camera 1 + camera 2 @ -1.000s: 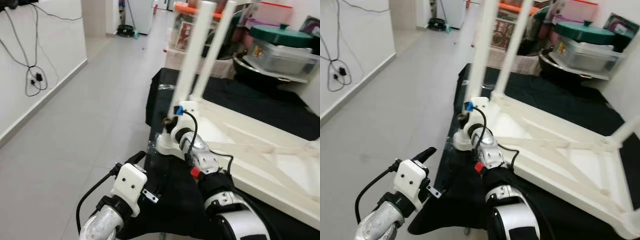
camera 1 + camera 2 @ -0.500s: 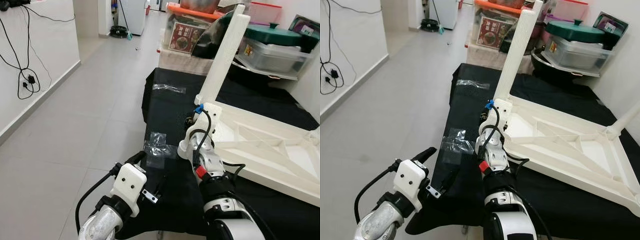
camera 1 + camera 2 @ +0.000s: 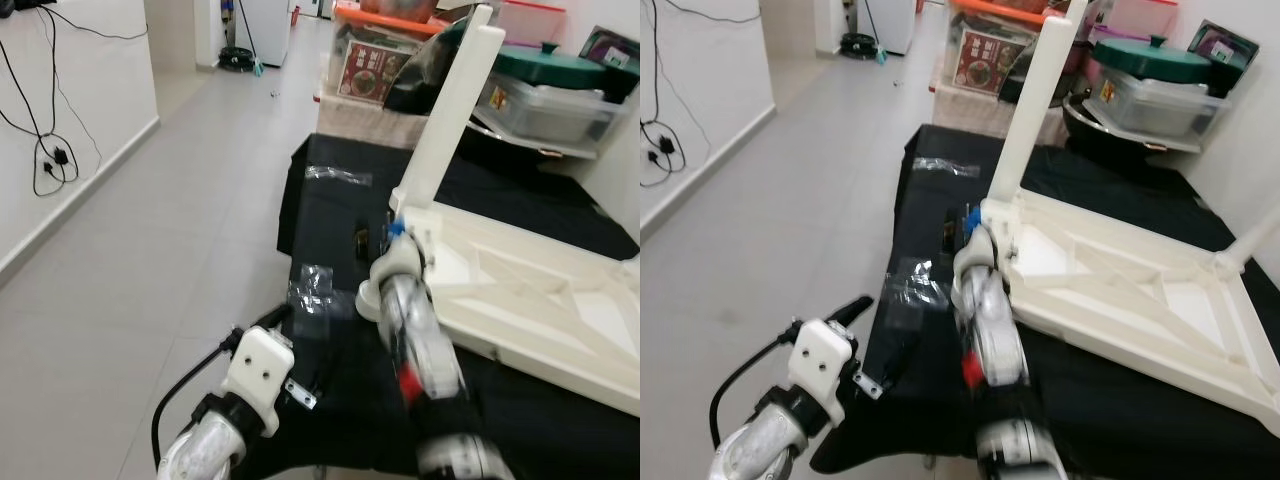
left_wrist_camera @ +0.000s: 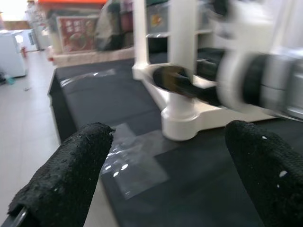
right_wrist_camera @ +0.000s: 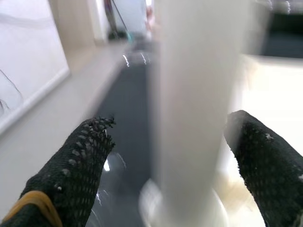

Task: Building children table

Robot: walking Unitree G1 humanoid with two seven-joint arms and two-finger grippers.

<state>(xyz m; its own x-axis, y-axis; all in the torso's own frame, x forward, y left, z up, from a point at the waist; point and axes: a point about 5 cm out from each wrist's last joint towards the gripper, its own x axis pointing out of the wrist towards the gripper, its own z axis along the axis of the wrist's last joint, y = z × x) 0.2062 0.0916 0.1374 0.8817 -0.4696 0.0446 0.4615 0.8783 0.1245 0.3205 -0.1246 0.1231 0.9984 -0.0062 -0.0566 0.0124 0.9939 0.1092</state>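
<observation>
We see a white plastic children's table [image 3: 520, 290] lying upside down on a low surface draped in black cloth [image 3: 330, 215]. 1 white table leg [image 3: 452, 105] stands upright at the table's near left corner, and the base of a 2nd leg [image 3: 1245, 245] rises at the far right corner.

Our right gripper [image 5: 173, 156] sits at the foot of the upright leg, where it meets the corner of the table. In the right wrist view its 2 black fingers [image 5: 78, 165] are spread apart with the pale leg [image 5: 196, 109] between them; we cannot tell whether the pads touch it. The right arm [image 3: 420, 340] is motion-blurred in both eye views.

Our left gripper [image 4: 165, 175] is held low at the near left edge of the cloth, well apart from the table. Its fingers [image 4: 66, 177] are spread wide with nothing between them, pointing toward the corner foot of the table [image 4: 180, 123] and a patch of clear tape [image 4: 137, 161] stuck to the cloth.

Behind the table we see stacked storage boxes, 1 with a green lid [image 3: 555, 70]. A grey tiled floor [image 3: 150, 240] runs along the left, with cables [image 3: 50, 150] hanging on the white wall.
</observation>
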